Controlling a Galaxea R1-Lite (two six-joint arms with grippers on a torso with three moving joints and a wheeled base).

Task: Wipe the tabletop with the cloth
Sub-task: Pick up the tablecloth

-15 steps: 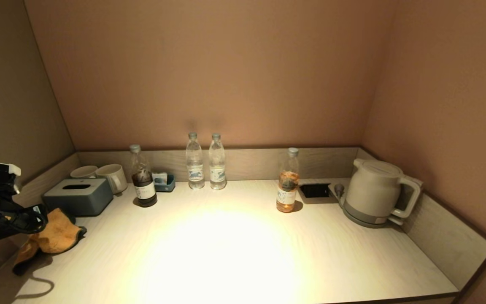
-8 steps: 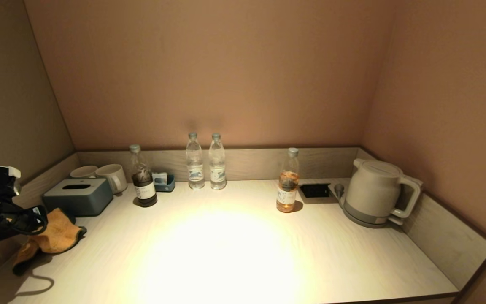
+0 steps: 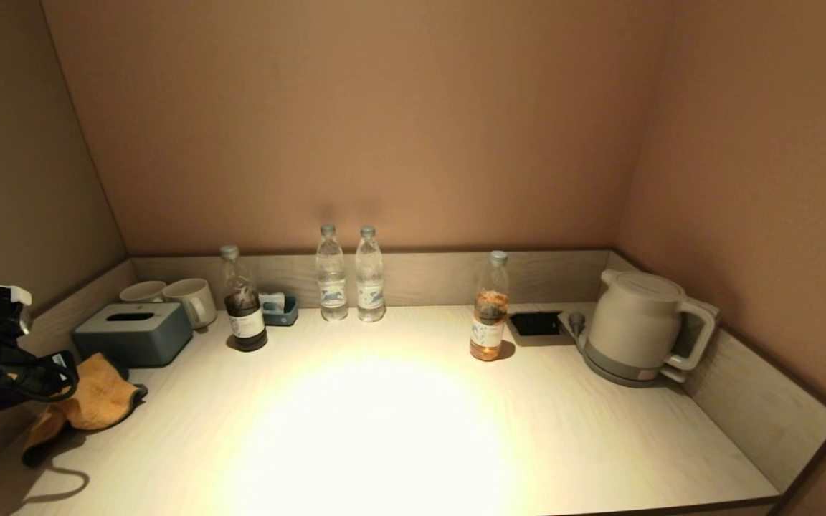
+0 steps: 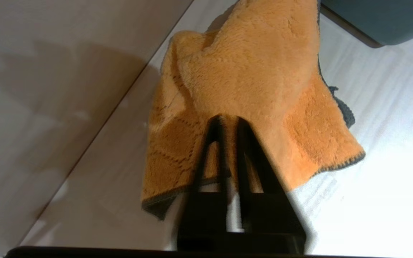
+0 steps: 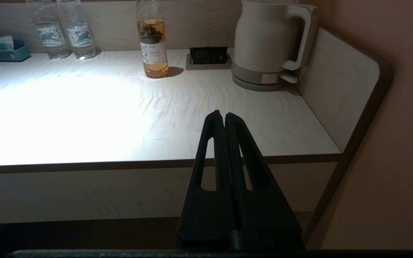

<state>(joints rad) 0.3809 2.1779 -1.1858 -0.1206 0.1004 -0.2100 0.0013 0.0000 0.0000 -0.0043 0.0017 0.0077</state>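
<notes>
By the left rim, end effector above cloth

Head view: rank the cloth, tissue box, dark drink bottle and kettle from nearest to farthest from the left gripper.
1. cloth, lying under the left gripper at the tabletop's left edge.
2. tissue box, just behind the cloth.
3. dark drink bottle, left of centre.
4. kettle, far right corner.

Left claw lowered slightly and drawn back toward left edge of worktop over past second. Cloth, lying under claw's fingers, not moved; its upper orange fold unchanged beside tissue box. Trailing corner of cloth stayed where it was.
</notes>
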